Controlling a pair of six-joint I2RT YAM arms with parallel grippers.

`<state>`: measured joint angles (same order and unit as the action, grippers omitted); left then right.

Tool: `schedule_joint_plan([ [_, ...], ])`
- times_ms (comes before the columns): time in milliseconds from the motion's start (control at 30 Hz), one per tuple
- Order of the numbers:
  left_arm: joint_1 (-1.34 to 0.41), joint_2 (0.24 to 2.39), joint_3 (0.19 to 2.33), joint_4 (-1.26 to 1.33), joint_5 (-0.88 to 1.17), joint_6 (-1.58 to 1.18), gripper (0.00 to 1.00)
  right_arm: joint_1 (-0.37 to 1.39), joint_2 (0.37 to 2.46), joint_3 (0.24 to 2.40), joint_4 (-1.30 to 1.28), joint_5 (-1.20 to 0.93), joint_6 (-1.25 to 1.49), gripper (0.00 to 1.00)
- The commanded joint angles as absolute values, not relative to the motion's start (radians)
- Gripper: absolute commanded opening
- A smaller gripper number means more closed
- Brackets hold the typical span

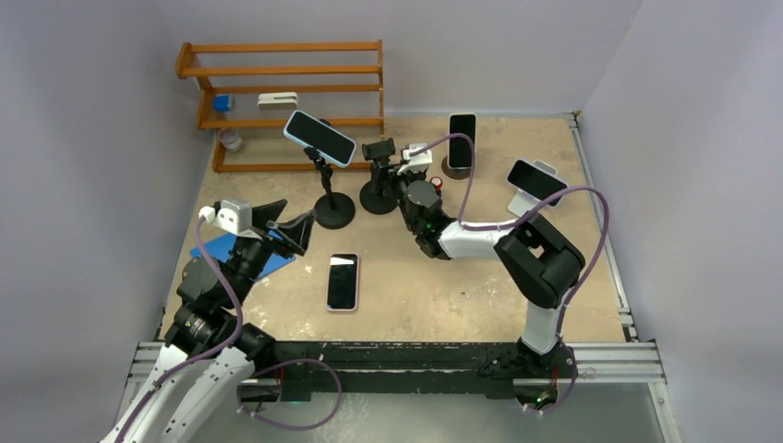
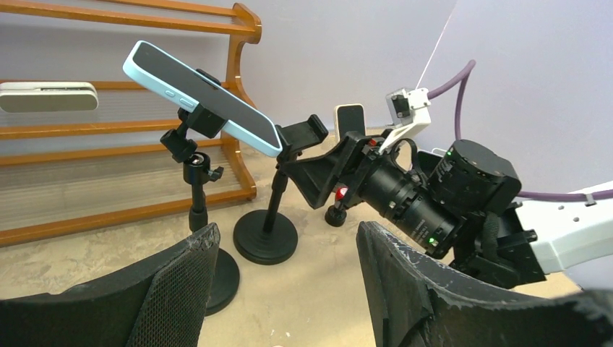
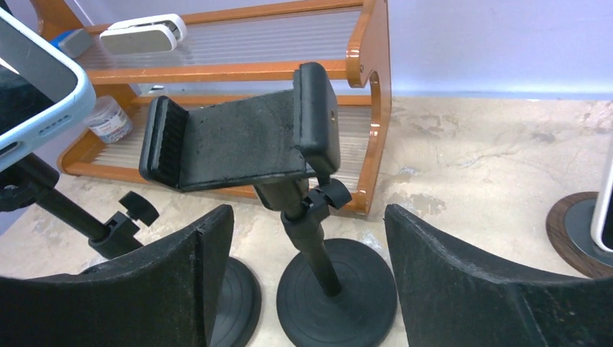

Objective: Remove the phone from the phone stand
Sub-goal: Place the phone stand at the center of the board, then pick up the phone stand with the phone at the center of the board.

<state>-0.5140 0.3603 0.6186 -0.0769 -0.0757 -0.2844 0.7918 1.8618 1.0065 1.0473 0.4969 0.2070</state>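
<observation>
right gripper (image 3: 307, 246): jaws wide, empty, facing bare black clamp phone stand (image 3: 238, 141) | left gripper (image 2: 287, 238): open, idle | black-screened pale-edged phone (image 1: 342, 281): flat on tan table (image 1: 434, 305), frame centre, likely already freed

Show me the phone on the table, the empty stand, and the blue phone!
Phone on the table (image 1: 342, 281): top view, screen middle.
Empty stand (image 3: 238, 141): right wrist view, clamp's back plate.
Blue phone (image 1: 319, 137): top view, screen middle.
</observation>
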Motion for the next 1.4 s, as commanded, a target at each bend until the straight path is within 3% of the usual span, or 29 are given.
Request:
schedule_joint_plan([
  [0,-0.522,0.366,0.632,-0.051,-0.078,-0.276,0.68,0.809,1.777,0.953,1.073,0.487,0.209,0.81],
  [67,-0.521,0.368,0.633,-0.052,-0.08,-0.278,0.68,0.822,1.746,0.918,1.063,0.5,0.201,0.88],
  [200,-0.52,0.372,0.634,-0.057,-0.087,-0.284,0.68,0.843,1.647,0.847,1.013,0.518,0.216,0.91],
  [600,-0.522,0.432,0.643,-0.072,-0.168,-0.304,0.71,0.933,1.241,0.774,0.565,0.537,0.336,0.93],
  [900,-0.519,0.658,0.875,-0.231,-0.239,-0.5,0.91,0.93,1.071,0.761,0.492,0.42,0.365,0.91],
  [1033,-0.51,0.727,0.966,-0.276,-0.215,-0.592,0.94,0.93,1.042,0.764,0.499,0.388,0.383,0.91],
  [1167,-0.436,0.801,1.037,-0.306,-0.098,-0.659,0.94,0.931,1.011,0.767,0.503,0.296,0.39,0.92],
  [1367,-0.186,0.909,1.078,-0.304,0.27,-0.783,0.93,0.93,0.94,0.747,0.506,0.187,0.373,0.93],
])
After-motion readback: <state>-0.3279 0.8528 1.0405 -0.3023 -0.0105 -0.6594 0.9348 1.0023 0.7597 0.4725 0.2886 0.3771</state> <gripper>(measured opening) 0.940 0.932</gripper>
